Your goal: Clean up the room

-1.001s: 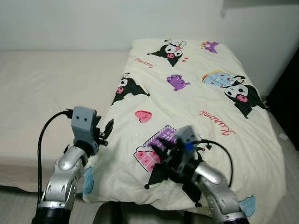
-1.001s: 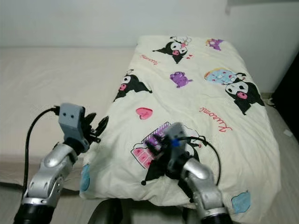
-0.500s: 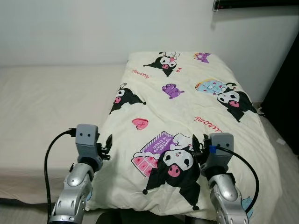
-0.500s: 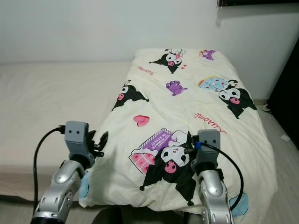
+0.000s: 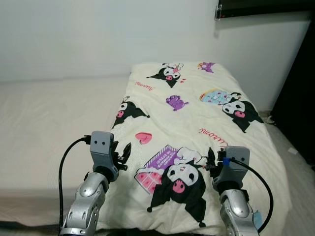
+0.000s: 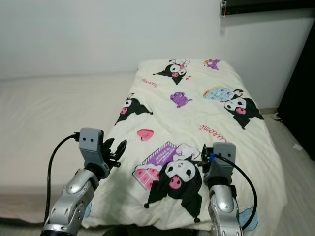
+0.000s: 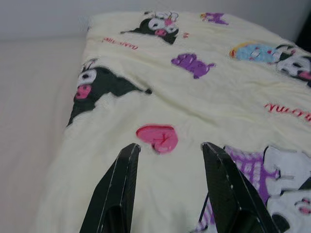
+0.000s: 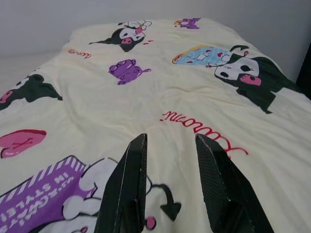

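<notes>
On the bed [image 5: 44, 113], the quilt [image 5: 197, 123] runs lengthwise toward the wall (both claws, left claw [image 7: 167, 189] and right claw [image 8: 167, 182], spread, empty).

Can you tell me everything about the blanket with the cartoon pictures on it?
The blanket is soft-looking, cream-yellow cloth, spread flat over the right part of the bed, reaching the wall. It is printed with black cartoon characters, a pink heart, purple shapes and red writing. Its near edge hangs over the bed's end. The left gripper and right gripper hover above it, fingers open, not gripping it.
</notes>
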### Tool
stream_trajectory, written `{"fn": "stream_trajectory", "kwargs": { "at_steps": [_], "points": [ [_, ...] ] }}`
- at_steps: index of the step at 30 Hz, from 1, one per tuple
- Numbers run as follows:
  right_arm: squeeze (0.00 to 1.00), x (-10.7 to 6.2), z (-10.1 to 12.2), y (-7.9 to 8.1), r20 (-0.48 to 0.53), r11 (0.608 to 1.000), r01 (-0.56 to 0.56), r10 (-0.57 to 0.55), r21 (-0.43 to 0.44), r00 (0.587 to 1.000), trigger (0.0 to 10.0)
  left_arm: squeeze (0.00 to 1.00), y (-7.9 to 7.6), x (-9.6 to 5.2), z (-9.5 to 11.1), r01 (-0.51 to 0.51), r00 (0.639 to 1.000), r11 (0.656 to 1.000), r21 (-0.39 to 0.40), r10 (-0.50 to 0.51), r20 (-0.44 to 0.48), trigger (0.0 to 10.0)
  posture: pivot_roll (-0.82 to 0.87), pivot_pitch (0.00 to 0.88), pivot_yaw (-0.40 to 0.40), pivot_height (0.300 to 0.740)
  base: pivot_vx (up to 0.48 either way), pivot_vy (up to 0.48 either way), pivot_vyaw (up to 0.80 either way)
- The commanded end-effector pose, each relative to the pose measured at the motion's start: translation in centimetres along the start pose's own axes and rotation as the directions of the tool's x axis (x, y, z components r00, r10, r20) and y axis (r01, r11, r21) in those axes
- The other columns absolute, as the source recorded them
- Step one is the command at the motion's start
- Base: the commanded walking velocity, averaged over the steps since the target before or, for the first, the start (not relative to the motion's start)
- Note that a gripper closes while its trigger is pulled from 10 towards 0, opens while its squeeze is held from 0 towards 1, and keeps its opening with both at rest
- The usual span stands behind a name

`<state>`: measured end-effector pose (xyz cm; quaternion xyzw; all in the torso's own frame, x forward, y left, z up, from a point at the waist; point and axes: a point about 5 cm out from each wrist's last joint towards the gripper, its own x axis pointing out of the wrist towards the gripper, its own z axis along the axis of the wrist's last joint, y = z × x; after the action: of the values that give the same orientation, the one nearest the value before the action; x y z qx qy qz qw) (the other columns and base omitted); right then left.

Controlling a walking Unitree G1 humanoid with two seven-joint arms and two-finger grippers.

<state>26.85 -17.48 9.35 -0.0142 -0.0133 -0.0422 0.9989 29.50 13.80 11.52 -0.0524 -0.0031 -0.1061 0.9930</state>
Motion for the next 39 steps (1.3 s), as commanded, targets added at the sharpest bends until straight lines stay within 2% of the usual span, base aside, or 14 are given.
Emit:
{"fn": "stream_trajectory", "kwargs": {
  "at_steps": [1, 5, 9, 13, 14, 18, 22, 23, 24, 25, 26, 30, 34, 39],
  "points": [
    [0.0, -0.1, -0.4, 0.9, -0.01, 1.0, -0.028, 0.028, 0.006, 1.0, 10.0, 0.0, 0.2, 0.2, -0.1, -0.006, 1.0, 1.0, -0.001, 0.006, -0.014, 10.0, 0.02, 0.0, 0.064, 0.653, 0.0, 0.0, 0.0],
    [0.0, -0.2, -0.5, 1.2, -0.011, 0.999, -0.037, 0.037, 0.0, 0.999, 10.0, 0.0, 0.6, 0.1, 0.1, -0.03, 1.0, 0.998, 0.054, 0.029, 0.004, 10.0, 0.02, 0.003, 0.064, 0.673, 0.0, 0.0, 0.0],
    [0.0, -0.2, -0.5, 1.3, -0.004, 0.999, -0.038, 0.038, -0.007, 0.999, 10.0, 0.0, 0.8, -0.1, 0.2, -0.057, 0.998, 0.996, 0.066, 0.055, 0.022, 10.0, 0.02, 0.003, 0.065, 0.688, 0.0, 0.0, 0.0],
    [0.0, -0.2, -0.4, 1.5, 0.0, 0.999, -0.046, 0.046, -0.006, 0.999, 10.0, 0.0, 1.2, 0.0, 0.3, -0.08, 0.996, 0.996, 0.045, 0.078, 0.032, 10.0, 0.03, 0.006, 0.066, 0.703, 0.0, 0.0, 0.0],
    [0.0, -0.2, -0.4, 1.6, 0.001, 0.999, -0.052, 0.052, -0.007, 0.999, 10.0, 0.0, 1.2, 0.0, 0.4, -0.085, 0.996, 0.996, 0.016, 0.085, 0.024, 10.0, 0.03, 0.009, 0.066, 0.708, 0.0, 0.0, 0.0],
    [0.0, -0.3, -0.4, 1.8, 0.0, 0.998, -0.06, 0.06, -0.009, 0.998, 10.0, 0.0, 1.3, 0.0, 0.5, -0.088, 0.996, 0.996, -0.017, 0.088, 0.018, 10.0, 0.03, 0.01, 0.065, 0.718, 0.0, 0.0, 0.0],
    [0.0, -0.4, -0.6, 1.9, -0.007, 0.998, -0.066, 0.066, -0.009, 0.998, 10.0, 0.0, 1.2, -0.2, 0.3, -0.062, 0.998, 0.997, 0.036, 0.062, 0.007, 10.0, 0.03, 0.011, 0.063, 0.738, 0.0, 0.0, 0.0],
    [0.0, -0.4, -0.6, 1.9, -0.009, 0.998, -0.069, 0.069, -0.011, 0.998, 10.0, 0.0, 1.2, -0.3, 0.3, -0.07, 0.997, 0.994, 0.083, 0.069, 0.017, 10.0, 0.03, 0.012, 0.063, 0.74, 0.0, 0.0, 0.0],
    [0.0, -0.4, -0.6, 1.9, -0.009, 0.998, -0.069, 0.069, -0.011, 0.998, 10.0, 0.0, 1.2, -0.3, 0.3, -0.07, 0.997, 0.994, 0.083, 0.069, 0.017, 10.0, 0.03, 0.012, 0.063, 0.74, 0.0, 0.0, 0.0],
    [0.0, -0.4, -0.7, 2.0, -0.013, 0.997, -0.073, 0.073, -0.013, 0.997, 10.0, 0.0, 1.2, -0.3, 0.3, -0.076, 0.997, 0.987, 0.14, 0.072, 0.038, 10.0, 0.03, 0.013, 0.062, 0.74, 0.0, 0.0, 0.0],
    [0.0, -0.4, -0.7, 2.0, -0.015, 0.997, -0.074, 0.074, -0.013, 0.997, 10.0, 0.0, 1.2, -0.3, 0.4, -0.077, 0.996, 0.985, 0.154, 0.07, 0.046, 10.0, 0.03, 0.013, 0.062, 0.74, 0.0, 0.0, 0.0],
    [0.0, -0.6, -1.5, 2.4, -0.064, 0.995, -0.095, 0.097, 0.042, 0.993, 10.0, 0.0, 1.1, -0.3, 0.0, -0.069, 0.997, 0.99, 0.122, 0.066, 0.032, 10.0, 0.02, 0.013, 0.064, 0.74, 0.0, 0.0, 0.0],
    [0.0, -0.8, -1.7, 2.9, -0.073, 0.993, -0.121, 0.12, -0.001, 0.99, 10.0, 0.0, 1.0, -0.5, -0.2, -0.061, 0.998, 0.992, 0.113, 0.058, 0.026, 10.0, 0.02, 0.019, 0.067, 0.74, 0.0, 0.0, 0.0],
    [0.0, -0.8, -1.8, 2.9, -0.076, 0.993, -0.115, 0.115, 0.006, 0.991, 10.0, 0.0, 1.1, -0.8, -0.3, -0.06, 0.998, 0.992, 0.107, 0.059, 0.019, 10.0, 0.03, 0.024, 0.068, 0.74, 0.0, 0.0, 0.0]
  ]
}}
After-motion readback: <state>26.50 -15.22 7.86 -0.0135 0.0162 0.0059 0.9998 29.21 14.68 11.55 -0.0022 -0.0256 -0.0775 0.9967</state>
